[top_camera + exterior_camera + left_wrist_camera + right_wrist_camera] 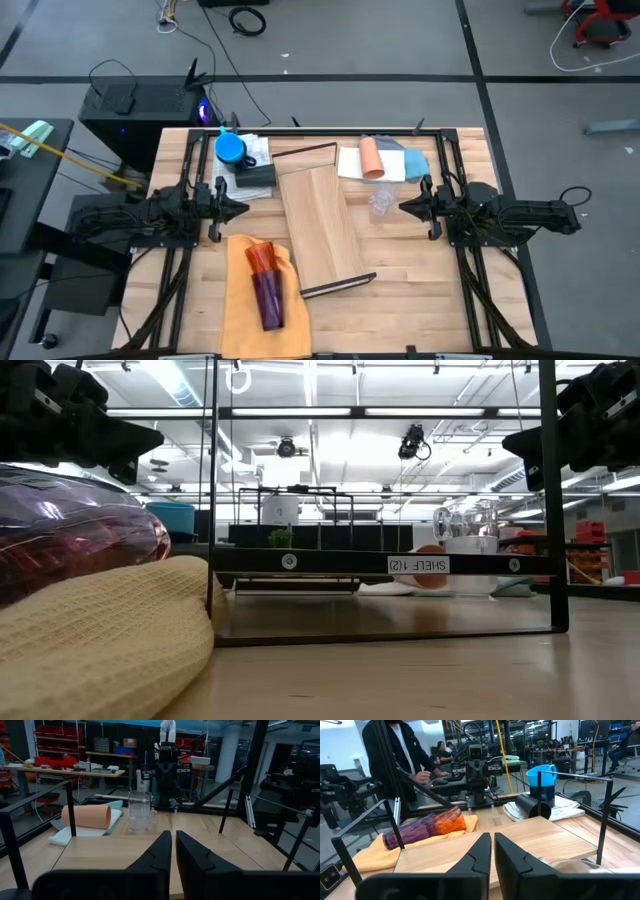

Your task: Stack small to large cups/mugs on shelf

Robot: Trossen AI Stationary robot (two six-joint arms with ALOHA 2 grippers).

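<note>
The pale wooden shelf (318, 226) lies flat and slightly askew down the middle of the slatted tabletop (420, 300), a thin dark bar at each end, nothing on it; the left gripper (240, 208) hovers just off its left edge with its jaws closed on nothing, and the right gripper (405, 207) faces it from the other side, jaws likewise closed and empty. Behind the left gripper a bright blue mug (232, 149) sits on a dark navy mug (543, 795), with a black cup (533, 806) lying on its side on a white folded cloth (565, 807); near the front left, a translucent orange tumbler (262, 257) and a purple tumbler (270, 300) lie nested on a mustard-yellow cloth (240, 310). Right of the shelf, a peach cup (371, 157) lies on its side on folded cloths (398, 163); clear plastic cups (381, 204) stand just beside the right gripper. A person (395, 755) stands beyond the tabletop.
</note>
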